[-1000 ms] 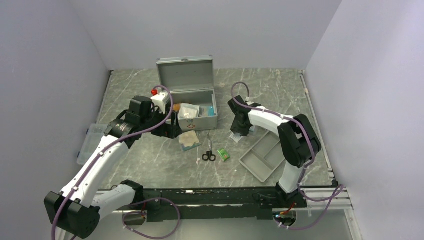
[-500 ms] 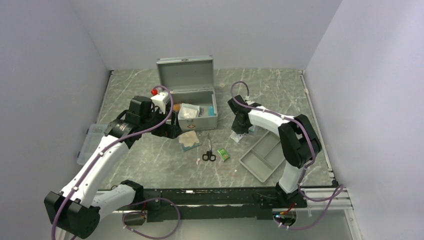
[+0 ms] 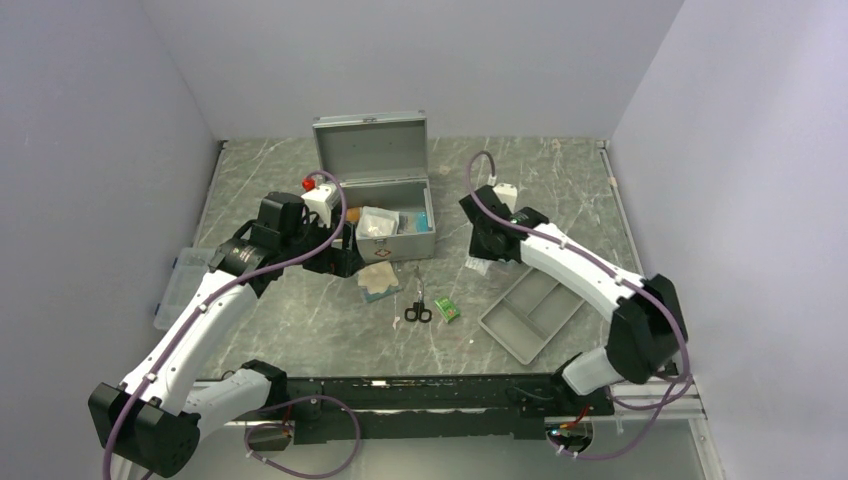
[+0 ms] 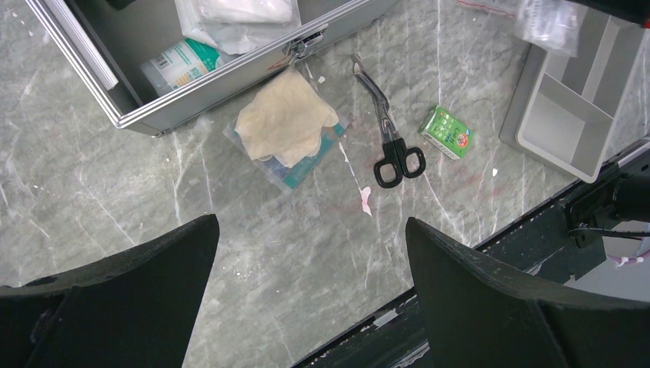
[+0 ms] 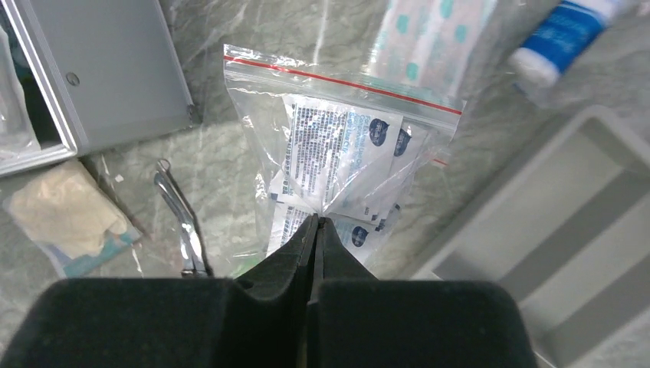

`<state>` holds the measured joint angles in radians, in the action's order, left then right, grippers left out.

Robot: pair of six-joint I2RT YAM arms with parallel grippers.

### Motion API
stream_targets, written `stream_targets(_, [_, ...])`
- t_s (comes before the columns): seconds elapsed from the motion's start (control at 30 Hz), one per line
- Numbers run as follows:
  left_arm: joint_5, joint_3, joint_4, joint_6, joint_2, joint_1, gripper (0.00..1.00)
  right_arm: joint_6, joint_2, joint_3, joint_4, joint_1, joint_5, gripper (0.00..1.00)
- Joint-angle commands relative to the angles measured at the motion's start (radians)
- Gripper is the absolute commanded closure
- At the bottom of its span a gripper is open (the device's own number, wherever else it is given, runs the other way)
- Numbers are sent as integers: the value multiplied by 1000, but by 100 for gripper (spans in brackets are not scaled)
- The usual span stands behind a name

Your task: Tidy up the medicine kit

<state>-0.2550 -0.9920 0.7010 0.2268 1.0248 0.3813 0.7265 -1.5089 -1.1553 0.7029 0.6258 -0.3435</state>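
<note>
The right fingers (image 5: 285, 261) pinch a clear zip bag (image 5: 345, 138) of white sachets, while the left fingers (image 4: 146, 268) gape wide and empty above the tabletop (image 4: 306, 253).

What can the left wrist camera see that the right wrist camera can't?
Only the left wrist view: the black handles of the scissors and the open left gripper. Only the right wrist view: a blue-and-white tube and the printed wipes in the zip bag pinched by the shut right gripper. Both: the medicine kit, beige packet and grey tray.
</note>
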Motion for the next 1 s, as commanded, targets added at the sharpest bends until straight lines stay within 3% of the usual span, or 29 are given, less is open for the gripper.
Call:
stream_targets(0.0, [5,0,-10,0,-11,4,1,-25,105,43,107,3,-88,100])
stream_targets(0.3, [-2,2,-12,1,-15,4,1,245,220,179,199,1,-149,100])
stream_targets(0.43, [-10,3,-15,1,-17,4,1,266,244,214,177,0,-107,100])
stream_targets(0.77, [-14,2,-15,3,-31,4,1,48,392,298,170,3,32,100])
stream_targets(0.97, [-24,3,-17,4,-33,4,1,-167,440,261,122,3,62,100])
